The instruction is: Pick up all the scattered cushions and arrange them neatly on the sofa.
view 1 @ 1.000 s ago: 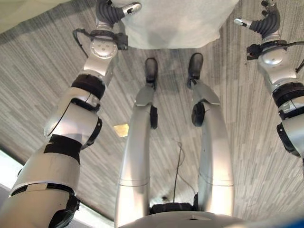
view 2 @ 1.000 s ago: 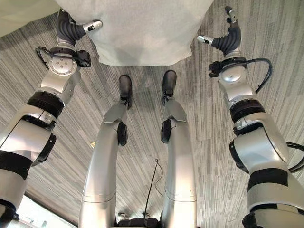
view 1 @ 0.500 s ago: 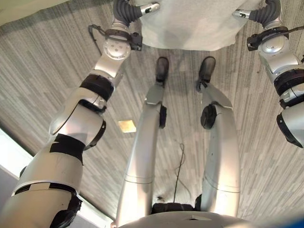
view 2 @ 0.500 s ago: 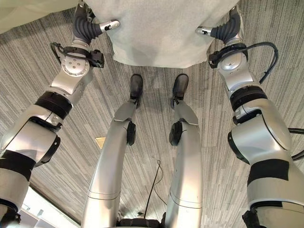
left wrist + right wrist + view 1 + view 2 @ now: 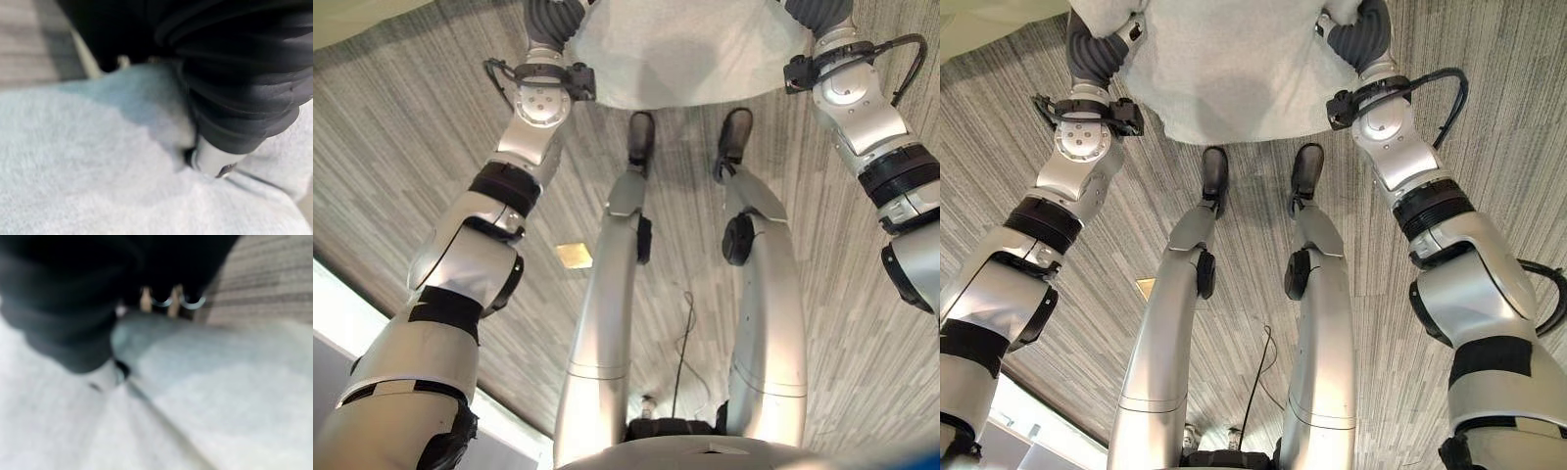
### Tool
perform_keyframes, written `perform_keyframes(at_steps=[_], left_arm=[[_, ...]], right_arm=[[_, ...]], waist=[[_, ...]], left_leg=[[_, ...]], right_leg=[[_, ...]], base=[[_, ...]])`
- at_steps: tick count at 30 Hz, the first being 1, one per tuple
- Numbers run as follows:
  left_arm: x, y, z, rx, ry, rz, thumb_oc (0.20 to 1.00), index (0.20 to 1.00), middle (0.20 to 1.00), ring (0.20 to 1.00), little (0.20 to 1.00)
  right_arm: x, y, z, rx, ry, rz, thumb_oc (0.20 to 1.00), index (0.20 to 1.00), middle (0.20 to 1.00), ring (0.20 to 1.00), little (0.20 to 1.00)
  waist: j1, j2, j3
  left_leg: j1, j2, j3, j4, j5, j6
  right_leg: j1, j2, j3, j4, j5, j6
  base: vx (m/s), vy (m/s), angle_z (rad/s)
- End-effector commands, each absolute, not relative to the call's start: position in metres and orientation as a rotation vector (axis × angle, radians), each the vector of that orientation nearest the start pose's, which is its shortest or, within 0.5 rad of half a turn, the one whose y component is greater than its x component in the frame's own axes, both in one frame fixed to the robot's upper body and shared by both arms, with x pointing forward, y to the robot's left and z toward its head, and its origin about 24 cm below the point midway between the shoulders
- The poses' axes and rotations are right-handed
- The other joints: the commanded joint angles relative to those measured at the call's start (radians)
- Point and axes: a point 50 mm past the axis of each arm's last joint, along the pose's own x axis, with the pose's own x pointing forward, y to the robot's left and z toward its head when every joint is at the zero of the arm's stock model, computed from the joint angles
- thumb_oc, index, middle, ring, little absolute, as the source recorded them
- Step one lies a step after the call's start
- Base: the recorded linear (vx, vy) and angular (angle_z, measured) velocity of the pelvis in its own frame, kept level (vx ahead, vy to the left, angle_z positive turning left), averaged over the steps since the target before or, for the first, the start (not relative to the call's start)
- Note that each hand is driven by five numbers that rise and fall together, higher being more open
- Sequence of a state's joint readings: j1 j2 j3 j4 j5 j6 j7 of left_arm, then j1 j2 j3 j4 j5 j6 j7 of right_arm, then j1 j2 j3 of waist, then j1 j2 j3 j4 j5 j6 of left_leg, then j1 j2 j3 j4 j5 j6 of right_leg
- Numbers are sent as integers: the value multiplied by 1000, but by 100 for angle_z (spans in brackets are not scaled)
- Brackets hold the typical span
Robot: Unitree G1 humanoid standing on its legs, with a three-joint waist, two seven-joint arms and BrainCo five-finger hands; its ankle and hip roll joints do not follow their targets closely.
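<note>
The left hand presses into the left side of the cushion, its dark cover sunk against the pale fabric. In its wrist view the thumb digs into the cloth, but the fingers are hidden, so its grip cannot be told. The cushion is held between both hands above the grey striped carpet. The right hand presses into the cushion's right side; its fingers are hidden in the fabric too, so whether they curl cannot be told.
</note>
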State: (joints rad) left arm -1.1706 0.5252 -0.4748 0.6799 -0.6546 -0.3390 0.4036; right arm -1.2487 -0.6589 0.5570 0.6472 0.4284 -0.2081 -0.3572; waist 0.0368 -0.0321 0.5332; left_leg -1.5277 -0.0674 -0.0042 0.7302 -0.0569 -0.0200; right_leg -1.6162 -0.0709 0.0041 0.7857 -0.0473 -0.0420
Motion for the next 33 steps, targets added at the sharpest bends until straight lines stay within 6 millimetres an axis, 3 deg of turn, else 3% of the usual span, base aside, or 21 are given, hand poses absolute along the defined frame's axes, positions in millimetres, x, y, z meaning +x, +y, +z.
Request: perform_keyframes(at_steps=[1, 3, 5, 9, 10, 11, 12, 13, 14, 15, 16, 17, 22, 27, 28, 33], left_arm=[[369, 121, 296, -106, -817, -63, 200, 200, 200, 200, 200], [366, 120, 290, -115, -818, -69, 200, 200, 200, 200, 200], [354, 121, 260, -148, -792, -92, 200, 200, 200, 200, 200], [346, 127, 239, -173, -764, -82, 200, 200, 200, 200, 200], [340, 129, 229, -216, -752, -89, 200, 200, 200, 200, 200], [339, 129, 227, -216, -746, -90, 200, 200, 200, 200, 200], [337, 132, 216, -231, -720, -82, 200, 200, 200, 200, 200], [330, 138, 201, -260, -685, -88, 200, 200, 200, 200, 200], [322, 143, 186, -267, -661, -93, 200, 200, 200, 200, 200], [321, 143, 186, -267, -659, -93, 200, 200, 200, 200, 200], [310, 146, 159, -270, -585, -111, 200, 200, 200, 200, 200], [310, 146, 158, -270, -583, -111, 200, 200, 200, 200, 200], [289, 154, 116, -288, -446, -131, 200, 200, 200, 200, 200], [273, 165, 82, -281, -316, -110, 200, 200, 200, 200, 200], [273, 165, 82, -281, -316, -110, 200, 200, 200, 200, 200], [259, 180, 62, -229, -227, -87, 200, 200, 200, 200, 200]], right_arm=[[342, -75, 349, -233, -1055, 282, 200, 200, 200, 200, 200], [341, -79, 342, -215, -1046, 283, 200, 200, 200, 200, 200], [335, -101, 311, -181, -1019, 240, 200, 200, 200, 200, 200], [331, -113, 286, -143, -977, 214, 200, 200, 200, 200, 200], [327, -118, 274, -117, -959, 199, 200, 200, 200, 200, 200], [327, -119, 272, -116, -954, 199, 200, 200, 200, 200, 200], [325, -120, 262, -110, -934, 201, 200, 200, 200, 200, 200], [318, -123, 247, -116, -912, 207, 200, 200, 200, 200, 200], [312, -125, 232, -134, -881, 214, 200, 200, 200, 200, 200], [312, -125, 231, -134, -879, 214, 200, 200, 200, 200, 200], [305, -126, 207, -132, -807, 228, 200, 200, 200, 200, 200], [305, -126, 206, -131, -806, 228, 200, 200, 200, 200, 200], [294, -127, 159, -102, -636, 267, 200, 200, 200, 200, 200], [283, -133, 133, -224, -542, 288, 200, 200, 200, 200, 200], [283, -133, 133, -224, -542, 288, 200, 200, 200, 200, 200], [277, -157, 106, -287, -414, 232, 200, 200, 200, 200, 200]], waist=[[-41, 25, -107], [-44, 23, -124], [-58, 26, -139], [-60, 27, -145], [-57, 25, -150], [-59, 25, -150], [-57, 25, -154], [-50, 24, -157], [-45, 22, -170], [-45, 23, -166], [-36, 23, -195], [-36, 23, -192], [-27, 16, -238], [-23, -2, -284], [-23, -2, -284], [-17, -16, -354]], left_leg=[[13, 1, -71, -141, 61, -6], [22, 1, -70, -159, 66, -7], [154, 9, -75, -244, 76, -13], [253, 10, -84, -282, 79, -19], [294, 14, -88, -298, 108, -21], [319, 13, -93, -297, 77, -23], [354, 15, -99, -318, 83, -27], [425, 25, -108, -348, 118, -33], [493, 25, -115, -371, 122, -40], [501, 26, -117, -375, 123, -40], [637, 32, -124, -426, 126, -47], [643, 33, -125, -428, 127, -47], [894, 51, -138, -516, 128, -54], [1109, 67, -144, -584, 121, -55], [1110, 67, -144, -585, 121, -55], [1281, 63, -133, -613, 76, -41]], right_leg=[[47, -29, 5, 19, -76, 134], [49, -28, 4, 10, -73, 134], [176, -12, -5, -63, -69, 131], [282, -11, -13, -105, -72, 124], [329, -16, -24, -137, -41, 115], [354, -15, -22, -135, -71, 120], [394, -13, -27, -156, -69, 117], [477, -21, -45, -205, -35, 110], [551, -23, -53, -239, -38, 106], [560, -22, -55, -243, -37, 106], [699, -24, -75, -308, -38, 103], [706, -24, -76, -311, -37, 103], [986, -26, -111, -432, -32, 110], [1234, -20, -140, -548, -22, 122], [1234, -20, -140, -549, -22, 122], [1426, -23, -142, -655, -5, 140]], base=[[-10, -13, -3], [-21, 0, -1], [-75, 15, -9], [-45, -6, -8], [-25, -41, -4], [-36, -49, -1], [-23, -37, 6], [-69, -71, 7], [-63, -55, 6], [38, -55, 9], [33, -17, 16], [67, -30, 22], [100, -23, 10], [123, -1, 5], [122, 37, 9], [132, 77, 1]])
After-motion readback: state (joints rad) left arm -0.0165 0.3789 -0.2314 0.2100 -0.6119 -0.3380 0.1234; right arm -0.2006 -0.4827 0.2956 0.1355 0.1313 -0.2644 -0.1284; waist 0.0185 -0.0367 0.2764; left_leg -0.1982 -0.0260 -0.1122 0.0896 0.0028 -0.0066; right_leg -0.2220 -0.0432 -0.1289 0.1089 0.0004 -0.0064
